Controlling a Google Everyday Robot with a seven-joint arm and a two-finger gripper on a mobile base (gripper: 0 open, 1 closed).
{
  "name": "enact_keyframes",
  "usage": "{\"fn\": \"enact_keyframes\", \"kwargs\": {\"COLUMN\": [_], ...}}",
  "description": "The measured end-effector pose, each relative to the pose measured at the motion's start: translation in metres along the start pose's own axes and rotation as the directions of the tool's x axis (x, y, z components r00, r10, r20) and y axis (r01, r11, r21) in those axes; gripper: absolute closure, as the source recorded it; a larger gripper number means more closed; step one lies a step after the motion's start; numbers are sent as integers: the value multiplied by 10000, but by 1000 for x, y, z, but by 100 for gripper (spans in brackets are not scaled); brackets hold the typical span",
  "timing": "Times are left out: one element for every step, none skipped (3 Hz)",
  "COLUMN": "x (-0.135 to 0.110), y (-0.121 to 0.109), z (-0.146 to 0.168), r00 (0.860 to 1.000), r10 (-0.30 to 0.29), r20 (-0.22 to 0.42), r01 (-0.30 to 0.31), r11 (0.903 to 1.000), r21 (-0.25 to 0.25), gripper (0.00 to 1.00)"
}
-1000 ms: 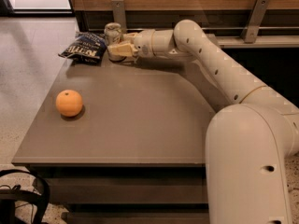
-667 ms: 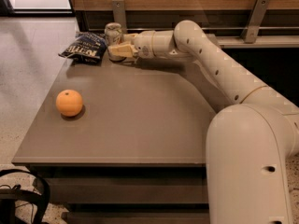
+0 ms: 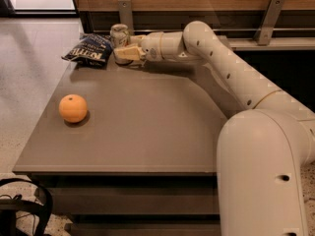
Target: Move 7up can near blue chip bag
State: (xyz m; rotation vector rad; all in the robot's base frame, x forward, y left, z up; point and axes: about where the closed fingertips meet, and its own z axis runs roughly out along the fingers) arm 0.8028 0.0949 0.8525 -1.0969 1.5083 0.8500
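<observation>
The 7up can [image 3: 119, 33] stands upright at the back of the table, just right of the blue chip bag [image 3: 90, 50], which lies flat near the back left corner. My gripper [image 3: 123, 46] reaches in from the right and sits around the can's lower part, hiding it. The arm stretches across the back of the table from the right.
An orange [image 3: 73, 108] sits on the left side of the grey-brown table [image 3: 147, 127]. A wooden wall with metal brackets runs behind the table. A black strap or bag [image 3: 19, 205] lies on the floor at the lower left.
</observation>
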Motion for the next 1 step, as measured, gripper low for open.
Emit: {"fn": "enact_keyframes", "kwargs": {"x": [0], "y": [2], "z": [4], "r00": [10000], "r10": [7], "r20": [1], "r01": [-7], "r11": [10000], "r21": [-55], "gripper": [13]}}
